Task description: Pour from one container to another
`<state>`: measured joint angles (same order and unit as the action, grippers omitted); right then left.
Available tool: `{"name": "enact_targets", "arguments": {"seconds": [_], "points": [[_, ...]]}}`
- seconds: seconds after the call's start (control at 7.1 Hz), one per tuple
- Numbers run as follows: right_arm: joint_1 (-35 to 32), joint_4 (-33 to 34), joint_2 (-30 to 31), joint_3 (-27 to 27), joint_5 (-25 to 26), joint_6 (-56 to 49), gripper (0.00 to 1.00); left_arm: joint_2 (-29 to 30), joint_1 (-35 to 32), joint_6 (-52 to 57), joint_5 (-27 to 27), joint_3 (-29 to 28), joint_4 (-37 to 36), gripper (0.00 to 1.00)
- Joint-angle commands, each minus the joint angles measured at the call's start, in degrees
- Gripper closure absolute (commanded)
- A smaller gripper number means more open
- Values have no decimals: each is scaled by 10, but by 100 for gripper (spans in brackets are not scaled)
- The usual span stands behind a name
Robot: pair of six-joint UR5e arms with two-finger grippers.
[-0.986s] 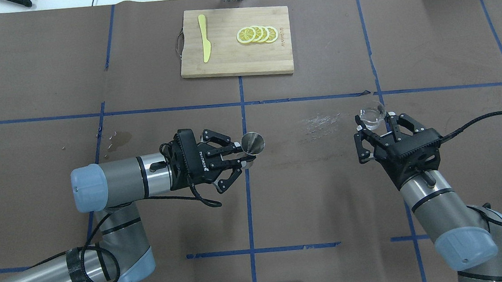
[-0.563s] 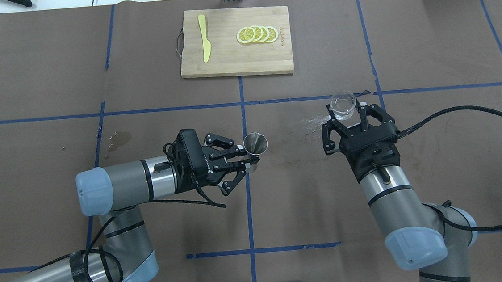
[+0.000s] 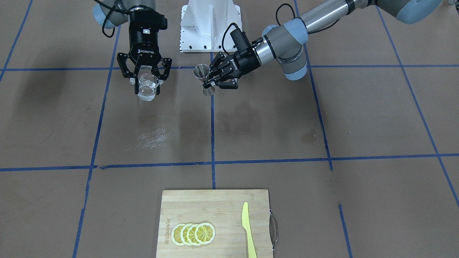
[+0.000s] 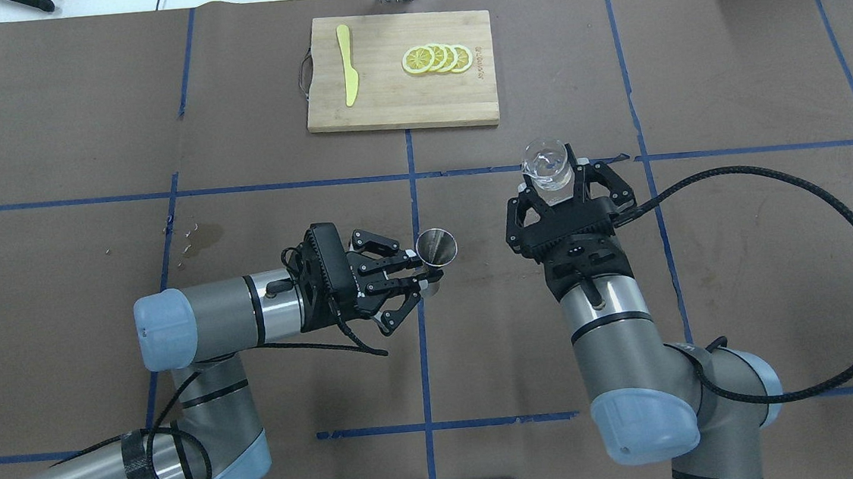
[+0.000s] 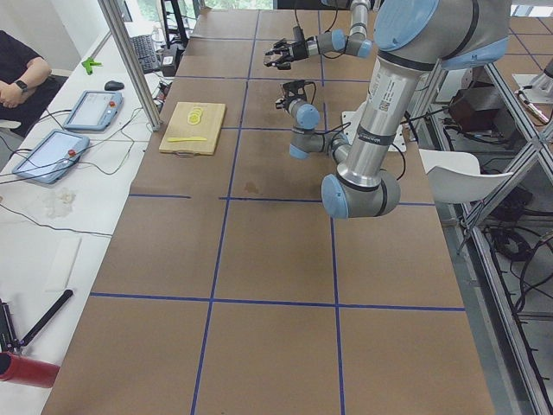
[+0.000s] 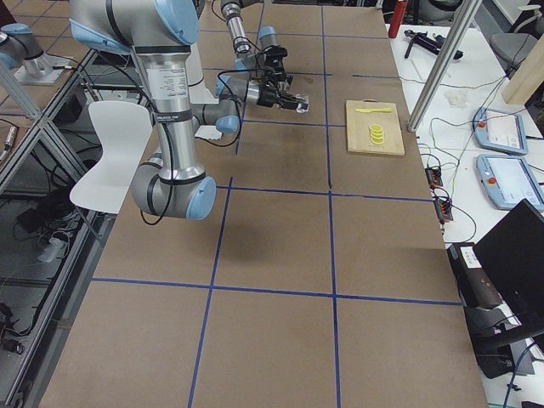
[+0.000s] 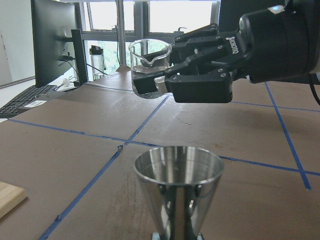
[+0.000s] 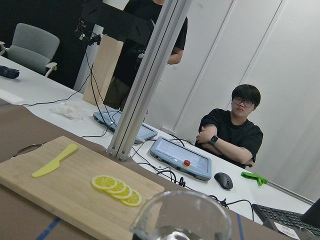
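The table (image 4: 724,56) is covered in brown paper divided by a blue tape grid (image 4: 411,176). My left arm (image 4: 219,317) enters from 8 o'clock in the overhead view and my right arm (image 4: 618,346) from 5 o'clock. A bamboo cutting board (image 4: 385,98) lies at 12 o'clock on the far edge. It carries an engraved mark along one short side, which is too small to read. My right gripper (image 4: 553,187) bears the lettering "ROBOTIQ" on its body, legible in the front-facing view. Its fingers are clamped on a glass beaker (image 4: 544,162). The beaker is upright, raised clear of the table and holds a little clear liquid, with its pouring lip showing in the left wrist view. My left gripper (image 4: 423,270) is closed around the narrow waist of a steel jigger (image 4: 436,246). The jigger is upright with its open cone upward, and its lower end is clear of the table. The beaker sits at 2 o'clock from the jigger, apart from it and higher than its rim. A yellow plastic knife (image 4: 346,63) lies on the board at its 9 o'clock side. A row of overlapping lemon slices (image 4: 437,58) lies toward the board's 3 o'clock side. A dark stain (image 4: 206,238) marks the paper at 10 o'clock from my left gripper. A whitish scuff (image 4: 546,207) shows on the paper beneath my right gripper.
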<state>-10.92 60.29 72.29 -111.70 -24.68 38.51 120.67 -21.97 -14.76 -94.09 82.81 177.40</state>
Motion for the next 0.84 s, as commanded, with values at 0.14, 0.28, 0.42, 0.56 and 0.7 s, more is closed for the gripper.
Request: {"name": "enact_targets", "arguments": {"seconds": [0.14,0.28,0.42,0.56,0.7], "points": [[7,117,-59,-8,11,-3,100,0,3,0,1,0,0,100],[16,153,-78,-9,29,-27,100,-1,3,0,1,0,0,100],[29,160,-83,-8,49,-46,100,-1,3,0,1,0,0,100],[42,160,-82,-8,52,-50,100,0,3,0,1,0,0,100],[53,161,-82,-8,57,-72,100,0,3,0,1,0,0,100]]}}
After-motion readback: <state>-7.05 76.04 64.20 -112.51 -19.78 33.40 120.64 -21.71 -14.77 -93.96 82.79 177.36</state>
